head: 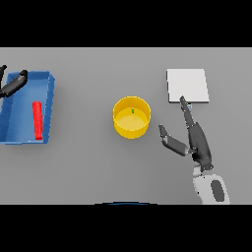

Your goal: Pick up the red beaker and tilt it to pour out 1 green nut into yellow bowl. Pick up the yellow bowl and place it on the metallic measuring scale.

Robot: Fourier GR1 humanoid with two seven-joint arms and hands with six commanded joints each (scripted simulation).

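Observation:
The yellow bowl stands upright at the table's middle with a small green nut inside it. The red beaker lies on its side in the blue bin at the left. My left hand hovers over the bin's far left corner, fingers straight, holding nothing. My right hand is open to the right of the bowl, a short gap from it; its fingers point up toward the metallic scale, thumb spread toward the bowl.
The scale is a flat pale square plate at the back right. The blue bin sits along the table's left edge.

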